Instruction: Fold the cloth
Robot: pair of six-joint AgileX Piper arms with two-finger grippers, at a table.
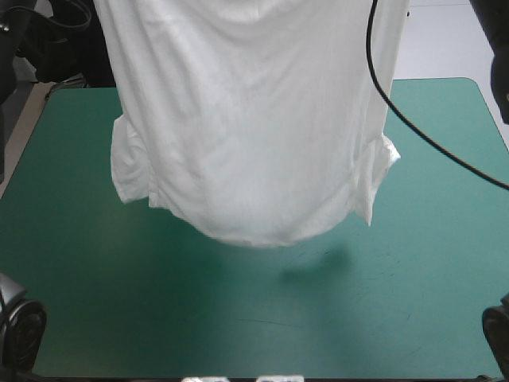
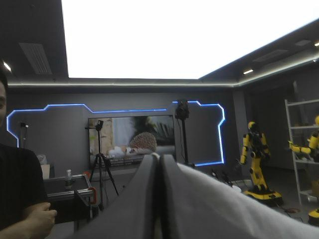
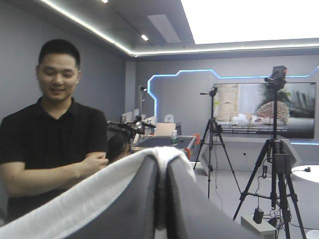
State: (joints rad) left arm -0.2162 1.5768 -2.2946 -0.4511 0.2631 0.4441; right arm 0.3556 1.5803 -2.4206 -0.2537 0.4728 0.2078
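Jaws of our left gripper (image 2: 158,157) and right gripper (image 3: 162,160) pinch the white short-sleeved T-shirt (image 1: 246,135) hanging over the teal-green cover (image 1: 238,318).

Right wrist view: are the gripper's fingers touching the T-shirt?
Touching. The right wrist view shows the right gripper all but shut on the T-shirt, white cloth pinched between its fingers.

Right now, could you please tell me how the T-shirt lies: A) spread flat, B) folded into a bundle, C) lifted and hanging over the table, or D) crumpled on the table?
C: the T-shirt hangs as a sheet over the teal-green cover, with the left gripper and the right gripper each shut on it.
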